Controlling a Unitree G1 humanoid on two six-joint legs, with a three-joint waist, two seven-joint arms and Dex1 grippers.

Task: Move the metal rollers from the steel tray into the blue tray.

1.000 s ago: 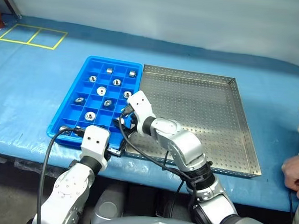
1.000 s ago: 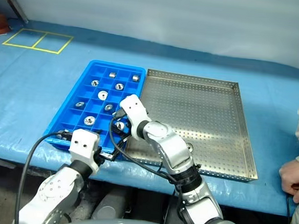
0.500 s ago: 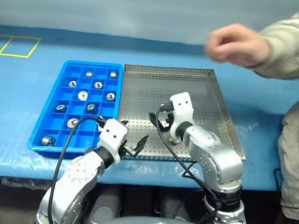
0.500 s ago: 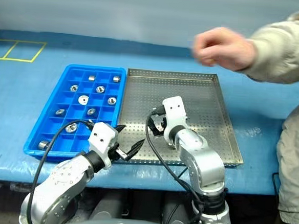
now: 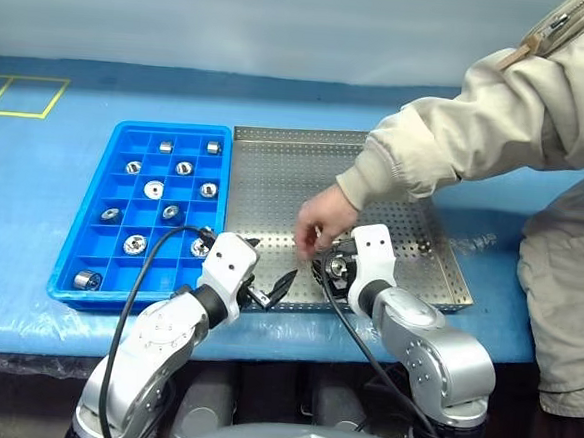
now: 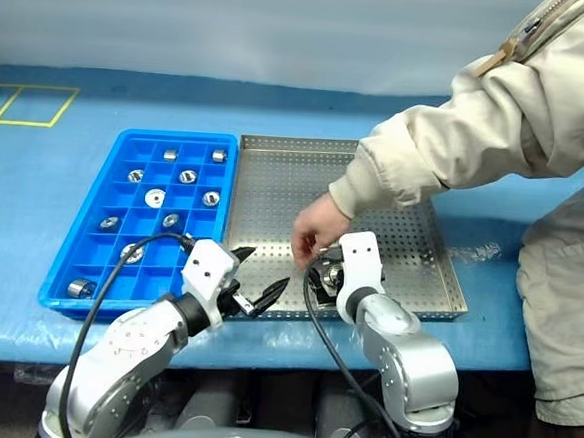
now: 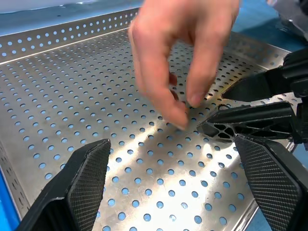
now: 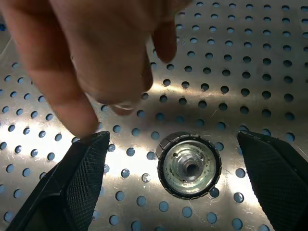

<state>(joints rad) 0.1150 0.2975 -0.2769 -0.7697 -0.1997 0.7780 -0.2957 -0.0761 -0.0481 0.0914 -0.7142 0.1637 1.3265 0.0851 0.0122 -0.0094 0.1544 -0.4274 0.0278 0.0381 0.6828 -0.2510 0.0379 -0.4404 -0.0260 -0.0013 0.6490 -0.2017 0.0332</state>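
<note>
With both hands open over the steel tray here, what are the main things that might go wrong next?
1. A person's hand reaches into the steel tray just beside the open right hand; closing or advancing now could strike or pinch it.
2. One metal roller lies between the right hand's fingers; the person's fingers hover close above it and may shift it before any grasp.
3. The open left hand hovers at the steel tray's near rim, close to the right hand; the two could collide.
</note>
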